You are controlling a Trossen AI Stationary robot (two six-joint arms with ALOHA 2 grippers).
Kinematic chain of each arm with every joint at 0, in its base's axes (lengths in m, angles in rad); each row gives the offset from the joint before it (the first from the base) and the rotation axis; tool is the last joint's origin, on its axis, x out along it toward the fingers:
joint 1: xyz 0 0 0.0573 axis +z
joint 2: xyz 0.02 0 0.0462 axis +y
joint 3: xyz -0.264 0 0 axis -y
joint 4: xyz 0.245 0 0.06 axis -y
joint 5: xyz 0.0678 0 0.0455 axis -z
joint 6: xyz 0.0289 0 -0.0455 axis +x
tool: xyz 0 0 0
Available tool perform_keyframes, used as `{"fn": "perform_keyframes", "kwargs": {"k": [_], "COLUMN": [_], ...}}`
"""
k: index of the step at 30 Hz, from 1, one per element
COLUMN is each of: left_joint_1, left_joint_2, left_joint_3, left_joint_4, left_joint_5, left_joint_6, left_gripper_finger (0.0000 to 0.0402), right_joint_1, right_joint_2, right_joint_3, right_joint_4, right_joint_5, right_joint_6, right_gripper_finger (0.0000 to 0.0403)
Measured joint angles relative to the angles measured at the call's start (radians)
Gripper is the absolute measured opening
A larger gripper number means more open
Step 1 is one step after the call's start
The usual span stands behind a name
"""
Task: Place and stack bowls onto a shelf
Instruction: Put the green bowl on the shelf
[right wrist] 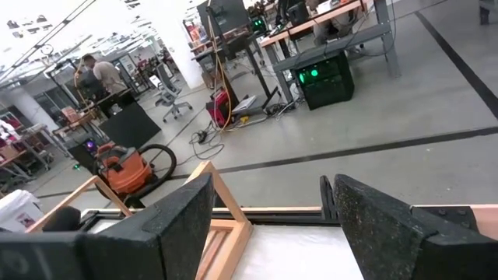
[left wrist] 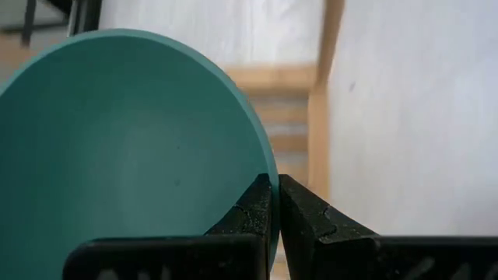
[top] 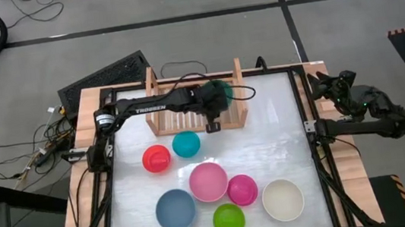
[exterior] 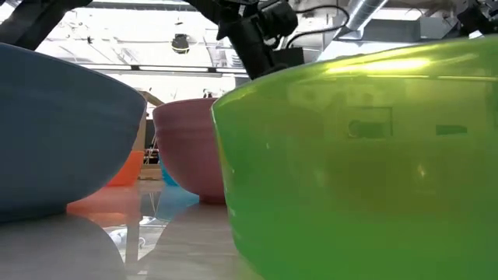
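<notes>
The glossy white table [top: 282, 142] with its light wooden edge carries a light wooden slatted shelf [top: 163, 114] against its far edge. The left gripper [top: 215, 121] hangs over the shelf's right part with its fingers [left wrist: 250, 214] pinched narrow on the rim of a dark green round plastic bowl [top: 218, 92]; in the left wrist view that bowl [left wrist: 132, 148] shows teal-green above the slats.

Seven more plain plastic bowls sit on the table. A red-orange bowl [top: 156, 158] and a small teal bowl [top: 186, 143] lie just in front of the shelf. Nearer the front edge, a pink bowl [top: 209, 181] touches a magenta bowl [top: 242, 190]; a blue bowl [top: 175, 210], a lime green bowl [top: 228, 220] and a cream-white bowl [top: 283, 200] line the front.

The right gripper [right wrist: 268, 225] waits off the table's right edge near the far right corner, its fingers spread wide.

Beyond the table lies grey concrete floor with black lines, an orange vacuum cleaner [right wrist: 124, 167] with a black hose, desks and cables. A person [right wrist: 101, 74] stands far back.
</notes>
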Motion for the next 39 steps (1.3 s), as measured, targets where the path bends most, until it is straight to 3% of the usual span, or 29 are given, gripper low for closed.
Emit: {"fn": "perform_keyframes", "kwargs": {"k": [20, 39], "left_joint_1": [-0.017, -0.045], "left_joint_2": [0.093, 0.133], "left_joint_3": [0.006, 0.009], "left_joint_4": [0.026, 0.033], "left_joint_5": [0.111, 0.089], "left_joint_6": [-0.012, 0.001], "left_gripper_finger": [0.0000, 0.0002], "right_joint_1": [0.000, 0.000], "right_joint_2": [-0.001, -0.001], "right_joint_3": [0.000, 0.000], "right_joint_4": [-0.024, -0.024], "right_joint_5": [-0.005, -0.020], "right_joint_6": [0.000, 0.001], "right_gripper_finger": [0.0292, 0.0292]}}
